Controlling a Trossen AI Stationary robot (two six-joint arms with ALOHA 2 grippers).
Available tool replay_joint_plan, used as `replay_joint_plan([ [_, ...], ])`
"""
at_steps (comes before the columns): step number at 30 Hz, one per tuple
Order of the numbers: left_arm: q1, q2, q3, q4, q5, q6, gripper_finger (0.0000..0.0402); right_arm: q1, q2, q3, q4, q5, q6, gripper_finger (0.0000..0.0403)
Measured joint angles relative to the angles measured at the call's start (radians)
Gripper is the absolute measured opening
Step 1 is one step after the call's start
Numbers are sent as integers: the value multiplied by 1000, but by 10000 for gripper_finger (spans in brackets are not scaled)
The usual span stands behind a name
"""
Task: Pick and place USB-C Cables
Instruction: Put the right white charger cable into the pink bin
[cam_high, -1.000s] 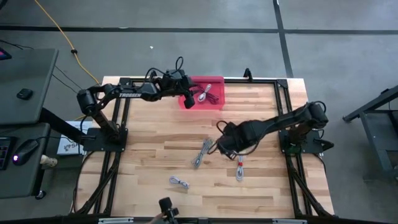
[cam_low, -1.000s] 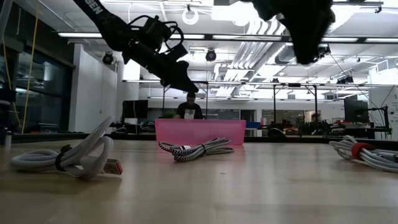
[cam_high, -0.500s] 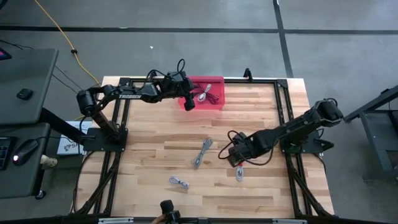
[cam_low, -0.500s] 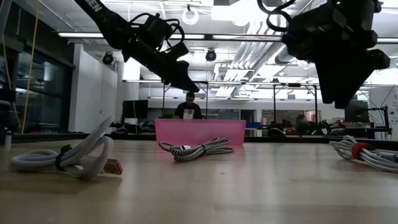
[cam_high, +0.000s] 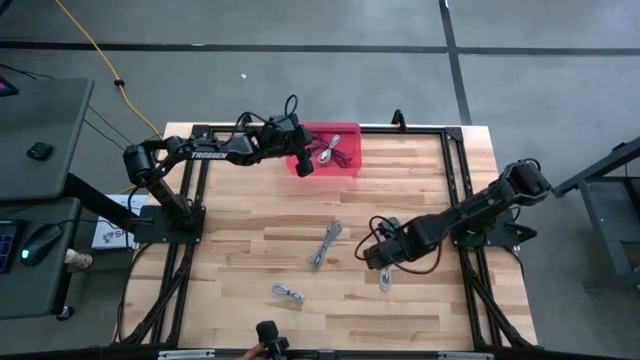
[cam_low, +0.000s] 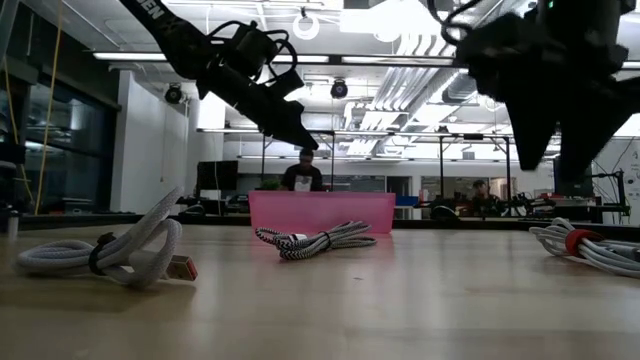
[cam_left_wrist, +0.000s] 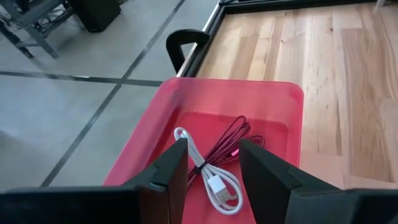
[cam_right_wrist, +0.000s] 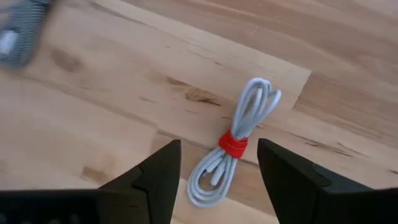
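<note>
A pink bin (cam_high: 326, 149) stands at the table's far edge. It holds a dark red cable (cam_left_wrist: 233, 140) and a white cable (cam_left_wrist: 208, 177). My left gripper (cam_high: 303, 166) hangs open and empty over the bin's left part (cam_left_wrist: 213, 168). A white cable with a red tie (cam_right_wrist: 233, 144) lies flat on the table (cam_high: 385, 277). My right gripper (cam_high: 376, 256) is open and empty just above it, a finger on either side in the right wrist view (cam_right_wrist: 217, 168). A grey braided cable (cam_high: 325, 245) and a small grey cable (cam_high: 288, 293) also lie on the table.
The table has a black frame along its left side (cam_high: 190, 190) and right side (cam_high: 462, 200). A long yellow cord (cam_high: 95, 50) runs over the floor beyond the table. A person (cam_low: 303, 172) sits far behind the table in the low view.
My right gripper has gone toward the table's near edge and a little to the right, away from the grey braided cable, and has come over the red-tied white cable. No cable has moved.
</note>
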Motion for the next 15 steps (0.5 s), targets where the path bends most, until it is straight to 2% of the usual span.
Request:
replay_joint_plan([
  [9, -10, 0, 0, -28, 0, 0, 124, 0, 148, 0, -8, -104, 14, 204],
  [15, -24, 0, 0, -44, 0, 0, 124, 0, 218, 0, 46, -112, -40, 200],
])
